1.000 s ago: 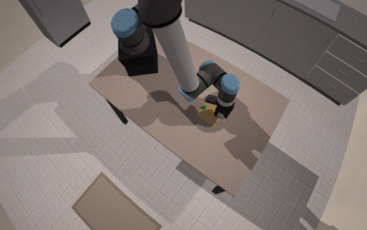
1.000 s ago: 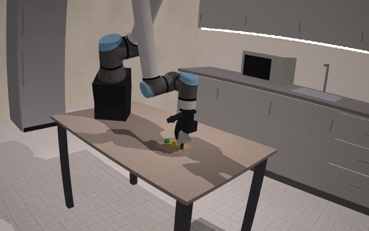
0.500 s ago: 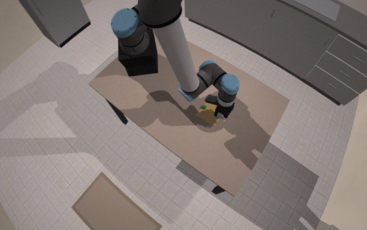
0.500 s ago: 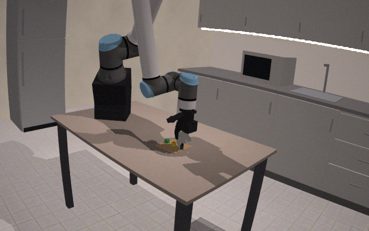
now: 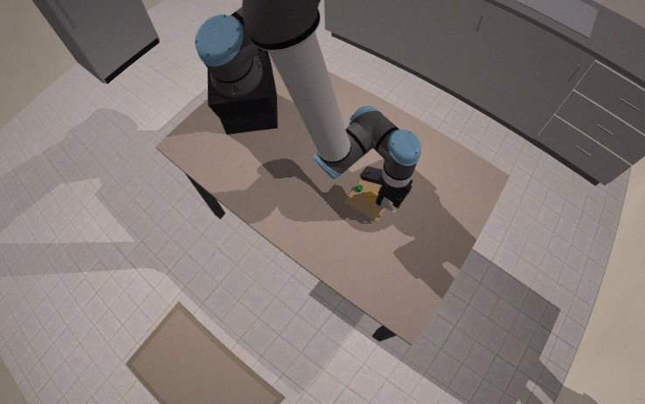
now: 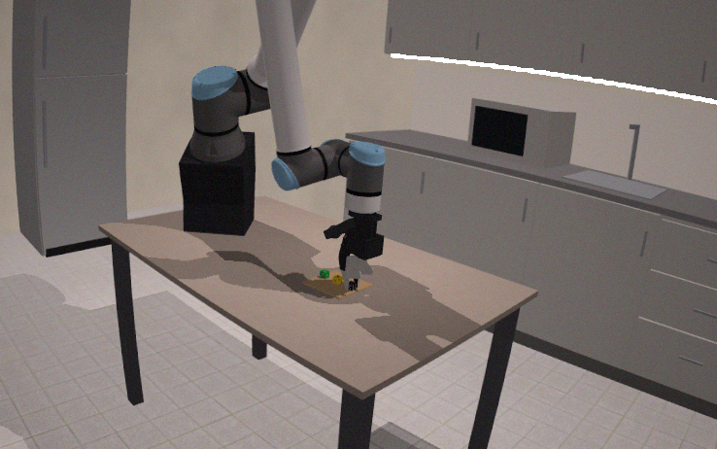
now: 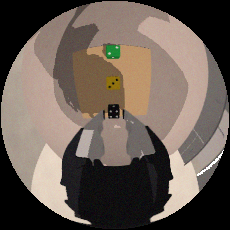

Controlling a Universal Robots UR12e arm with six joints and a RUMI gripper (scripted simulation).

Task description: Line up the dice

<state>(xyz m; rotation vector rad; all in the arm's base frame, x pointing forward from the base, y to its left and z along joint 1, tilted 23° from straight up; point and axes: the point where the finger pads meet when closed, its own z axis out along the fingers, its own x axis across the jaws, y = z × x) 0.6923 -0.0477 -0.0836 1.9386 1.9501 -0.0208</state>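
On the big brown surface [image 6: 423, 317] stands the black box that the arm [image 6: 286, 105] grows out of. The arm reaches out and bends down over a small tan mat [image 7: 135, 75] near the middle of the surface. The pincer [image 7: 115, 120] hangs low over the far edge of the mat, pointing straight down.

Three dice are on the mat. In the wrist view they make a neat row. The green die [image 7: 113, 51] is at the edge nearest the black box. The yellow die [image 7: 114, 83] is in the middle. The black die [image 7: 114, 111] is farthest out.

The black die is the one that matters now. It sits right under the pincer, between the two finger tips, and it looks flat on the mat. The fingers are a little apart, wider than the die, so they are not squeezing it.

I think the next move is straight up. The fingers stand close on both sides of the die, so a sideways move could bump it and tip it.

The dots are too small to count. The green die sits right on the mat's edge, so I cannot tell if it is fully on.
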